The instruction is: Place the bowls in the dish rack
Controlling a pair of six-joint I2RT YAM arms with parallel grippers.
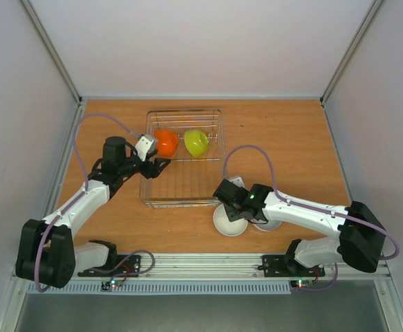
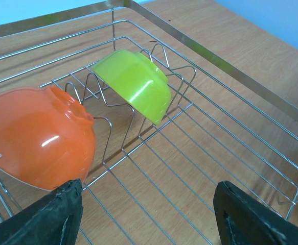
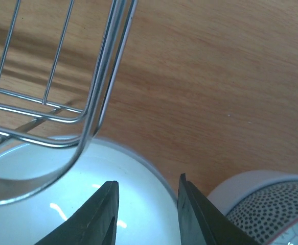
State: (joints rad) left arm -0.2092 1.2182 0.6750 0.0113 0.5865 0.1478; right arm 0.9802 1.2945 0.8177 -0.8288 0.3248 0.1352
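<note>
We seem mid-pickup of the white bowl (image 1: 227, 225) at the rack's (image 1: 177, 205) 5 o'clock: right jaws astride its rim, pinch unclear, left jaws spread; next, it must rise over the rack's edge.

Bright, even light from above. Bench (image 1: 291, 138) shows only soft, short shadows. Small glossy highlights on orange bowl (image 2: 36, 138) and lime bowl (image 2: 136, 84). Right wrist view: dish rack (image 3: 107, 76) wire close and blurred; white bowl (image 3: 133, 176) glares bluish-white. Overhead view sharp.

Left arm (image 1: 83, 197) outstretched, jaws wide, right arm (image 1: 305, 213) low, jaws closing
</note>
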